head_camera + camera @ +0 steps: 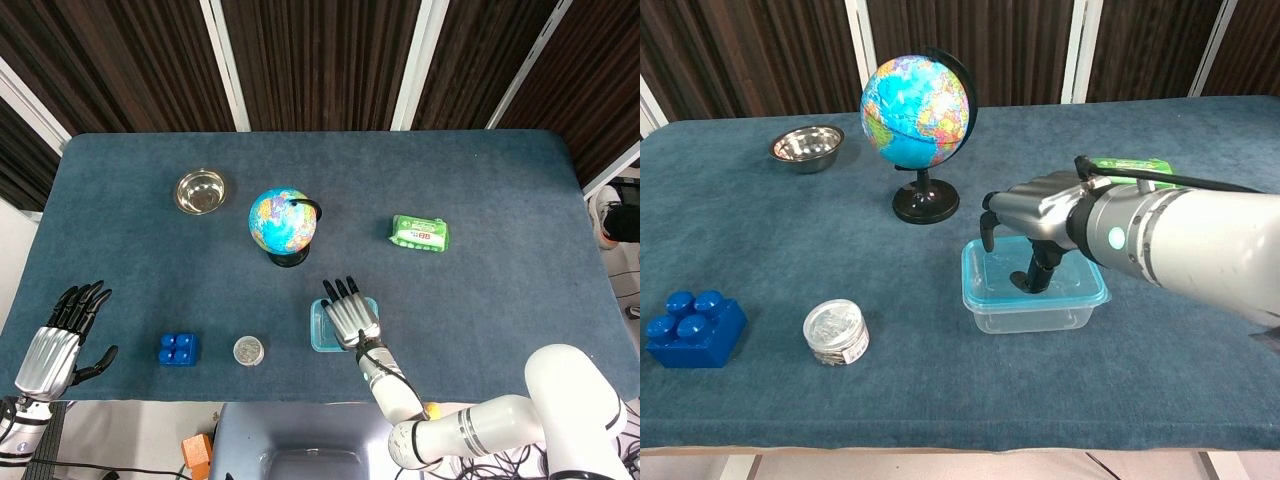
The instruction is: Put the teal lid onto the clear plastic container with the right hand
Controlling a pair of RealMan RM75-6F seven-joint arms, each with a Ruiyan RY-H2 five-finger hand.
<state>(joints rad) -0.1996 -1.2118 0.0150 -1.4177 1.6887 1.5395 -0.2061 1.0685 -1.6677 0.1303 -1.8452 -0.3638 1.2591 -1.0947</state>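
The teal lid lies flat on top of the clear plastic container, which stands on the blue table just in front of the globe. My right hand is above it with the fingers pointing mostly forward, and the thumb presses on the lid's middle. From the head view the right hand covers most of the container. My left hand hovers open at the table's near left edge, holding nothing.
A globe on a black stand is right behind the container. A steel bowl is at the back left, a blue block and a small round tin at the front left, a green packet to the right.
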